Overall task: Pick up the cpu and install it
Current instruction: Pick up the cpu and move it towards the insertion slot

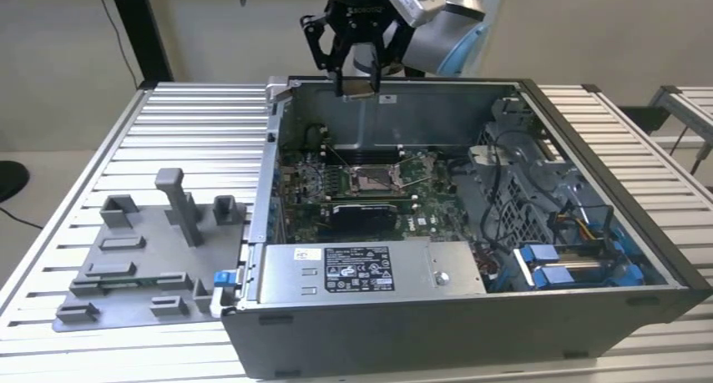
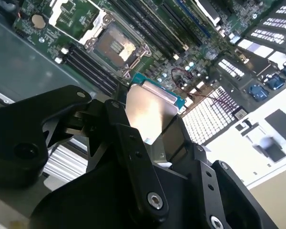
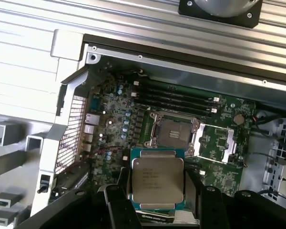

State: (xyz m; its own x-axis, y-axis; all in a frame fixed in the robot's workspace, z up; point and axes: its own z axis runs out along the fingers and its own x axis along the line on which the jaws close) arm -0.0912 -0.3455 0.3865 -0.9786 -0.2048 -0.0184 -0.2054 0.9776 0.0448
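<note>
Black end effector point(image 1: 356, 89) grips small flat silver-grey square cpu point(image 3: 157, 179) by its edges, likely light, stiff, fragile, above open grey computer case point(image 1: 446, 329).

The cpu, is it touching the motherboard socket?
Apart. In the exterior view the gripper holds the cpu at the case rim, high above the socket.

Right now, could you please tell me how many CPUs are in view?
1. The cpu is clamped in the gripper above the open computer case; the socket holds none. Another could be hidden.
</note>
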